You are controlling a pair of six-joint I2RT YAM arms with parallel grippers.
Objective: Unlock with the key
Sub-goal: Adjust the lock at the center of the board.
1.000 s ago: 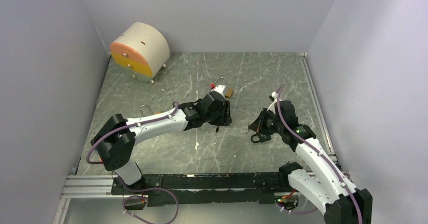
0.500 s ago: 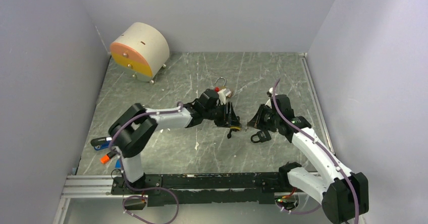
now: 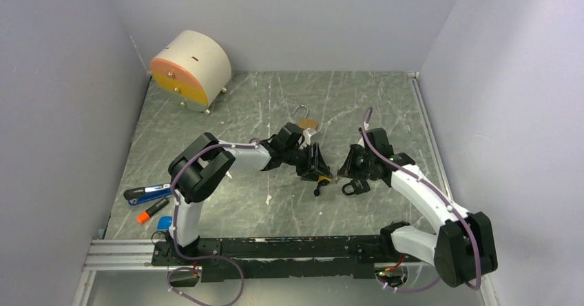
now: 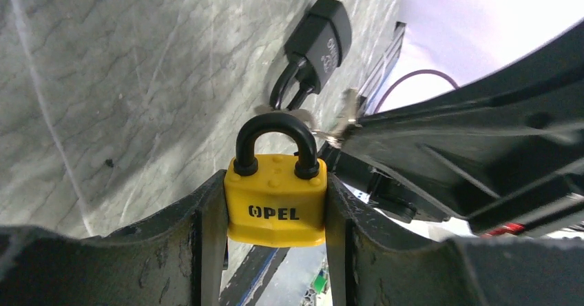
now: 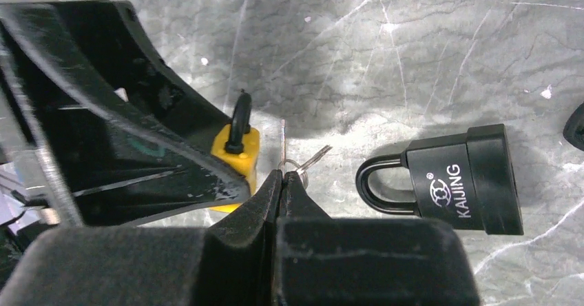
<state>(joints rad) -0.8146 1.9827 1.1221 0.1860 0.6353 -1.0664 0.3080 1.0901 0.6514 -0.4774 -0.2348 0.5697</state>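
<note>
A yellow padlock (image 4: 275,206) with a black shackle sits squeezed between the fingers of my left gripper (image 4: 275,190), shackle pointing away from the wrist. From above, that gripper (image 3: 314,168) holds the yellow padlock (image 3: 321,178) just left of my right gripper (image 3: 346,166). My right gripper (image 5: 284,176) is shut on a thin silver key (image 5: 283,139) on a ring, with a second key (image 5: 315,158) dangling. The key tips sit right beside the yellow padlock (image 5: 238,147); I cannot tell whether a key is in its keyhole.
A black padlock (image 5: 461,178) lies flat on the table beside my right gripper, also seen from above (image 3: 352,187). A brass padlock (image 3: 306,121) lies further back. A beige and orange drawer unit (image 3: 191,68) stands far left. Markers (image 3: 148,194) lie near the left front edge.
My left arm has reached right and forward, carrying the yellow padlock up to the right gripper. The right gripper has shifted slightly back and left. The markers at front left have come into view.
</note>
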